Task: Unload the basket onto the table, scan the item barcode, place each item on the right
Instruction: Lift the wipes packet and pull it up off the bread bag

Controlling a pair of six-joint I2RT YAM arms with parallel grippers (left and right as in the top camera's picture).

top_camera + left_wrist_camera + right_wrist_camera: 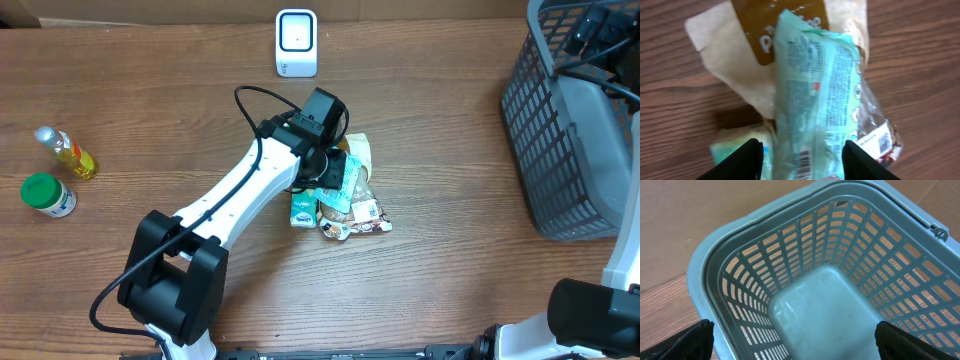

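Mint-green packet (pixel 820 90), lying within spread left gripper (pixel 804 147), atop brown pouch (pixel 725 50)

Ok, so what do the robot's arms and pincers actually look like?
The left arm and right arm have white links with chunky black joints. A thin black cable loops along the left one. The left pincer and right pincer each have two plain black fingers.
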